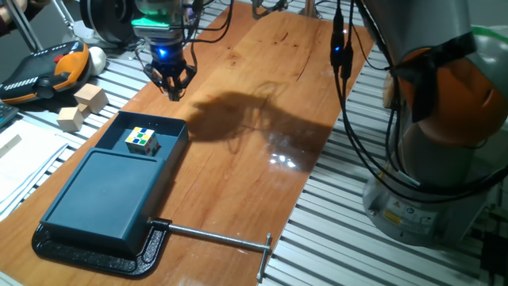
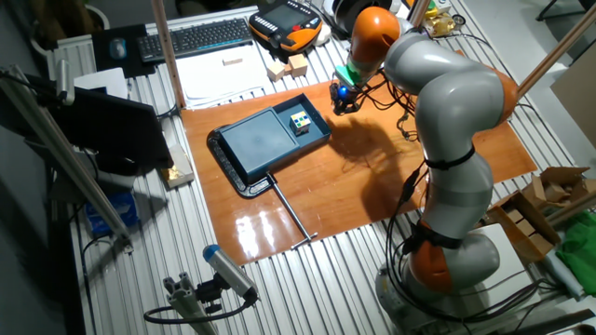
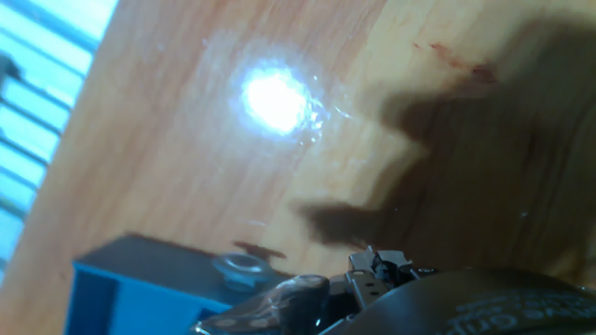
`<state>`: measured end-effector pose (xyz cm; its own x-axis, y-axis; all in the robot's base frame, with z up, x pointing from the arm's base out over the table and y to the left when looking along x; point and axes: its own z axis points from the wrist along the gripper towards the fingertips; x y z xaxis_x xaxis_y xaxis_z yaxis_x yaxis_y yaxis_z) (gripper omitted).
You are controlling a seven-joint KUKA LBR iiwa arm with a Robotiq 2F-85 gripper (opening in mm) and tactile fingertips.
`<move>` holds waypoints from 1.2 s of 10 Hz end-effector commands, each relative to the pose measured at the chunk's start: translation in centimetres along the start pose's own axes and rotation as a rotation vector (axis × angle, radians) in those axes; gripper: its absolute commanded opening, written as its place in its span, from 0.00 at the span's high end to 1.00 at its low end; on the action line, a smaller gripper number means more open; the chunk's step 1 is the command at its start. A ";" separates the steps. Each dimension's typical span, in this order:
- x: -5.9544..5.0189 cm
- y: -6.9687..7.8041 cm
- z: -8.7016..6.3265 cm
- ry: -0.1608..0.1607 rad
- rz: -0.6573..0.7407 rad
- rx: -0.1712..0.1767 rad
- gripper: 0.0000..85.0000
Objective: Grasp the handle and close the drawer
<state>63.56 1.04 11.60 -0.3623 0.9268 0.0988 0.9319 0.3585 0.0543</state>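
The drawer [image 1: 151, 137] is a shallow dark teal tray standing pulled out from the far end of its flat teal box [image 1: 99, 195]. A small multicoloured puzzle cube [image 1: 141, 141] lies in it. The handle [image 1: 152, 121] is a small knob on the outside of the tray's narrow far end wall. My gripper [image 1: 173, 92] hangs above the wooden board just beyond that knob, apart from it, fingertips together and holding nothing. In the other fixed view the gripper [image 2: 342, 100] is right of the drawer [image 2: 305, 123]. The hand view shows a blue corner of the drawer [image 3: 121, 288] at the bottom left.
A black clamp [image 1: 147, 246] with a long steel rod [image 1: 218, 236] grips the box's near end. Wooden blocks [image 1: 82, 107] and a teach pendant [image 1: 48, 71] lie left of the board. The robot base [image 1: 444, 119] stands at the right.
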 end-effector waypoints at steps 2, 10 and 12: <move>0.1 0.6 0.5 -0.002 0.011 0.000 0.98; 0.3 2.3 3.1 -0.037 0.037 0.018 0.98; 0.3 2.3 3.3 -0.034 0.028 0.022 0.98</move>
<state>65.65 2.48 8.51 -0.3374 0.9391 0.0659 0.9413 0.3361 0.0297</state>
